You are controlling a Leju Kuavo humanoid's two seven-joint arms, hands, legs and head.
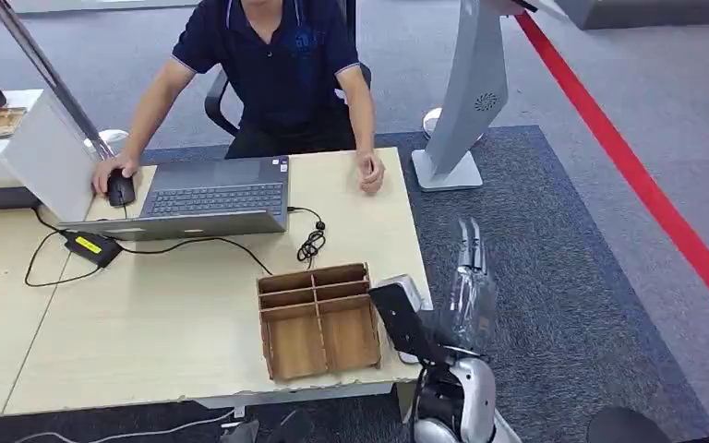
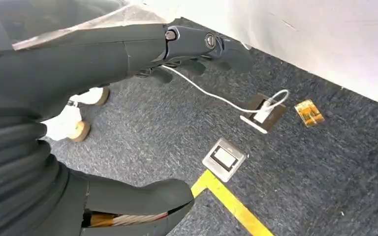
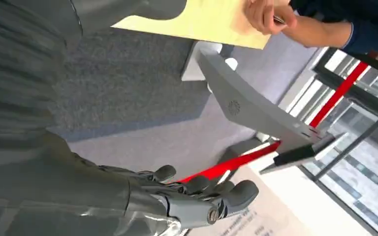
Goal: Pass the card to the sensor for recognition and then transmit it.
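Honestly, I cannot find the card, so I begin with the hands. My left hand (image 2: pixel 103 64) hangs low over the dark carpet, with its fingers stretched out, its thumb well apart from them and nothing between. My right hand (image 1: pixel 466 277) is raised just past the right corner of the table (image 1: pixel 148 314). Its fingers lie side by side and point forward, the thumb is apart, and I see nothing held in it, though the head view is blurred there.

Just beside this hand, on the table corner, stands the wooden divider box (image 1: pixel 318 318), and its compartments look empty to me. Farther, at the far table edge, the person's hand (image 1: pixel 370 173) rests as a fist. The right wrist view shows something thin in it, but I cannot tell if this is the card, nor how its long side lies.

Beyond the table stands the grey kiosk stand (image 1: pixel 471 92), which I judge carries the sensor. It lies straight ahead of my right fingers, and the fist lies ahead and to their left. The right hand is clearly nearer to both, so I judge the coming move belongs to it.
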